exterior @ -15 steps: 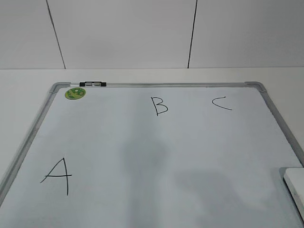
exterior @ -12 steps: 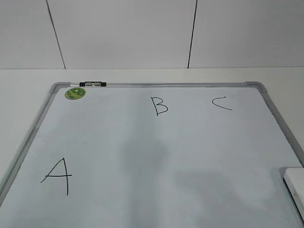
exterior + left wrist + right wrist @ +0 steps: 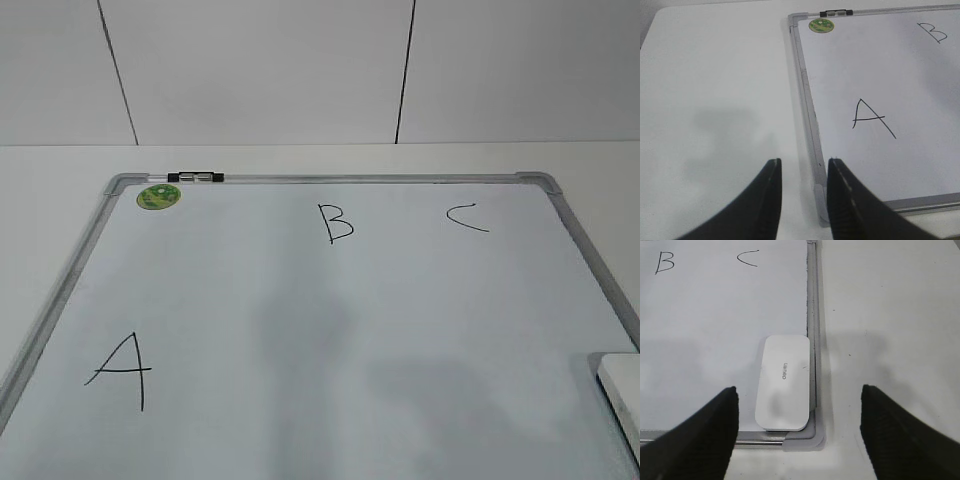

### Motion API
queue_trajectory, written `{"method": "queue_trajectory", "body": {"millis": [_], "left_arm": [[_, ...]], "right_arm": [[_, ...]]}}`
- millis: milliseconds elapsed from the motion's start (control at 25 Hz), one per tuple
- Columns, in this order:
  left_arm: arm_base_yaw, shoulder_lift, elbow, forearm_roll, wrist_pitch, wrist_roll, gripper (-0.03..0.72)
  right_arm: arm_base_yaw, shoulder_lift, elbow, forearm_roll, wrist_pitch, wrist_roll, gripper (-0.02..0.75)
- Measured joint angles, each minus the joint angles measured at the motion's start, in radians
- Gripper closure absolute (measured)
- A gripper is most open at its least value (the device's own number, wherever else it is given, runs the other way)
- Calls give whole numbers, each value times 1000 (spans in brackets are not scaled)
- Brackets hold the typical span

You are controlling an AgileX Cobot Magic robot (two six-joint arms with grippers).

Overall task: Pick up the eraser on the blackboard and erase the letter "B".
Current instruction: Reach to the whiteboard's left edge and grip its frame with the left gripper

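Three letters are on the board [image 3: 330, 330] in the exterior view: the A [image 3: 122, 368], the B [image 3: 335, 222] and the C [image 3: 467, 216]. There the eraser [image 3: 622, 385] shows only as a white edge at the right border. The right wrist view shows it whole, flat in the near right corner against the frame, under the widely spread right gripper [image 3: 797, 427]. The left gripper [image 3: 802, 192], fingers a little apart, hangs over the near left corner, holding nothing.
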Motion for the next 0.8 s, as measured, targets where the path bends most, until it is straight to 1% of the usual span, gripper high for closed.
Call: {"method": "queue_trajectory", "body": {"millis": [400, 640, 800], "left_arm": [[0, 0, 0, 0, 0, 0, 453], [0, 0, 0, 0, 0, 0, 452], [0, 0, 0, 0, 0, 0, 452]], "right_arm": [[0, 19, 0, -3, 0, 0, 154], [0, 136, -2, 6, 4, 35, 154], [0, 244, -12, 38, 12, 60, 154]]}}
